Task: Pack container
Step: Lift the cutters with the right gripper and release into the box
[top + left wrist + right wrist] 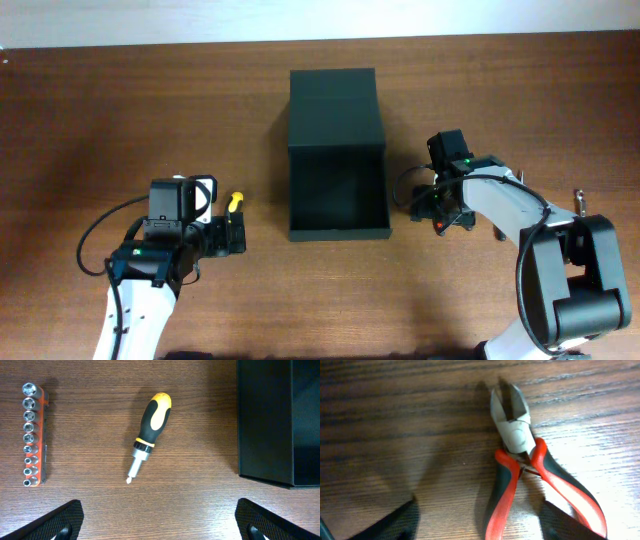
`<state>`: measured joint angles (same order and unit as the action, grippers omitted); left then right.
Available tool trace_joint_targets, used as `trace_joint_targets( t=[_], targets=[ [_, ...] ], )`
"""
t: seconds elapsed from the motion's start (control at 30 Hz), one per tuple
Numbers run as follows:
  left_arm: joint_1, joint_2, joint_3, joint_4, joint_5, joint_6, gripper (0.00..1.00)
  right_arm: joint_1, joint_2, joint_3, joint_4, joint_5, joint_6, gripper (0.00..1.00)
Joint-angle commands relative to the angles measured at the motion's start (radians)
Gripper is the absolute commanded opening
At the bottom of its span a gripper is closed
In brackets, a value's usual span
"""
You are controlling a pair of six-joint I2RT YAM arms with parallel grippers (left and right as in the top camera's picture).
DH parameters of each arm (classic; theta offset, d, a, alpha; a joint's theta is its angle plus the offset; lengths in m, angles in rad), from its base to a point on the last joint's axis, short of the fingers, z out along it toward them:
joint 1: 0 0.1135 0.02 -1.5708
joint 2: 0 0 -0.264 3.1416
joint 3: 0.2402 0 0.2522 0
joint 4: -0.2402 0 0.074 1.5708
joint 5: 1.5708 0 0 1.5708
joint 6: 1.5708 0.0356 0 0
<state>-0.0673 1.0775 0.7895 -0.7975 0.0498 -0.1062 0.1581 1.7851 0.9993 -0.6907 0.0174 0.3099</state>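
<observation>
The container (pixel 336 150) is seen on the middle of the wooden table (pixel 100 100), between the two arms, with its flap lid laid back on the far side and its opening turned upward. The left gripper (pixel 159 510) is held spread wide above the table, nothing being pinched; a black-and-yellow screwdriver (pixel 150 430) is seen lying ahead of it, with an orange rail of sockets (pixel 32 435) to one side and the container's wall to the other. The right gripper (pixel 479 510) is set low over red-and-black pliers (pixel 520 460); its fingers (pixel 395 520) are seen apart on either side of one handle, not pressed against it.
</observation>
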Motion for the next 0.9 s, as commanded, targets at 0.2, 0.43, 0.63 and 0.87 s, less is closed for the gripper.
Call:
trace_joint_targets(
  t=[0.2,0.43,0.63,0.87],
  targets=[
    [-0.002,-0.002,0.018,0.0,0.014,-0.006,0.99,0.005,0.071,-0.035,0.003,-0.01,0.006,0.4],
    [-0.002,-0.002,0.018,0.0,0.014,-0.006,0.99,0.005,0.071,-0.035,0.004,-0.01,0.006,0.29],
    [-0.002,-0.002,0.018,0.0,0.014,-0.006,0.99,0.005,0.071,-0.034,0.011,-0.01,0.006,0.09],
    [-0.002,-0.002,0.018,0.0,0.014,-0.006,0.99,0.005,0.071,-0.029,0.019,-0.008,0.006,0.04]
  ],
)
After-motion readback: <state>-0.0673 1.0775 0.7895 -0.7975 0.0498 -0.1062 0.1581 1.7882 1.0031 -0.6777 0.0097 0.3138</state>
